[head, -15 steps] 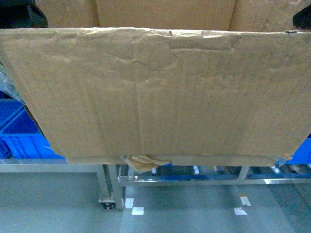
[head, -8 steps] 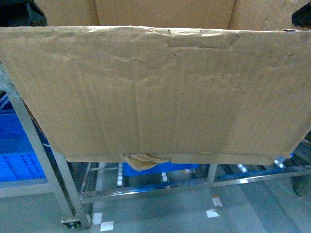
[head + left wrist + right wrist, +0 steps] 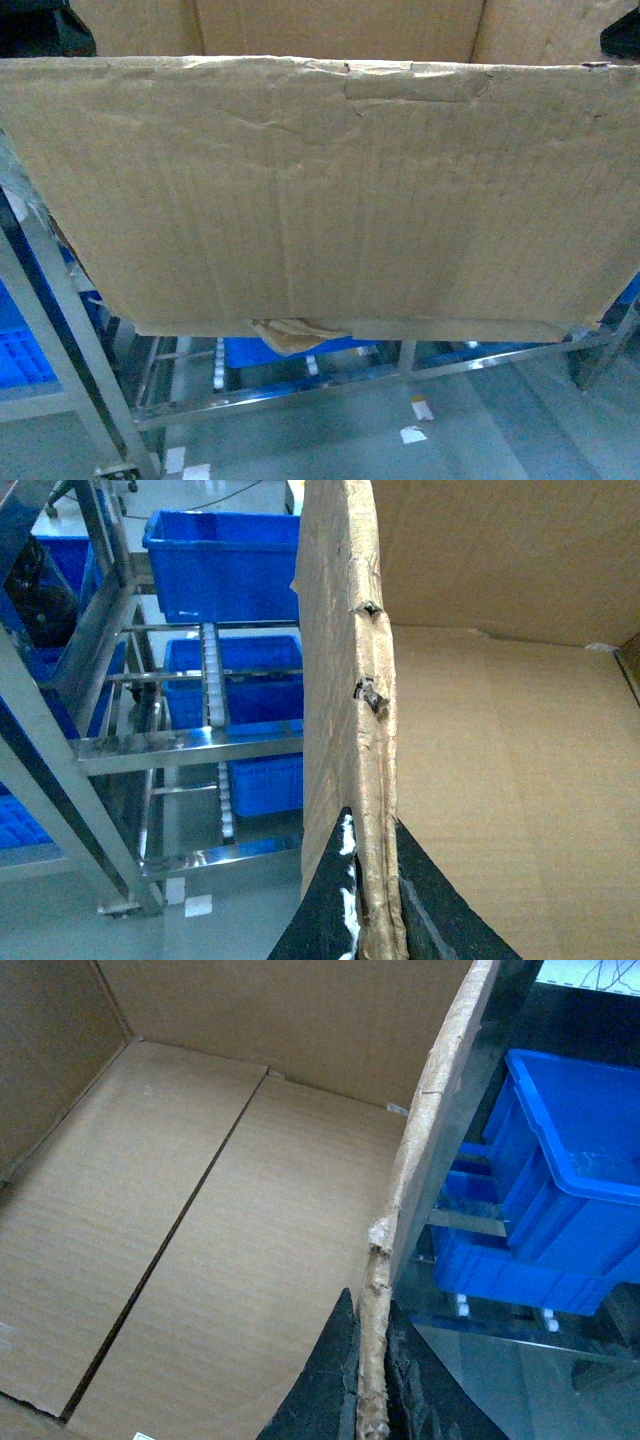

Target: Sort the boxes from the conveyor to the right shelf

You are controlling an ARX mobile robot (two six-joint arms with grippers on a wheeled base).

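Steel shelf with blue crates beyond; I'm carrying the cardboard carton.
Left gripper and right gripper pinch torn walls; ragged edges may rip.

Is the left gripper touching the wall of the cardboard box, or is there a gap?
Touching. In the left wrist view the left gripper has a dark finger on each side of the cardboard box wall edge, pressed against it with no gap.

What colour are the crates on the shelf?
Bright blue; the crates on the steel shelf show best in the left wrist view.
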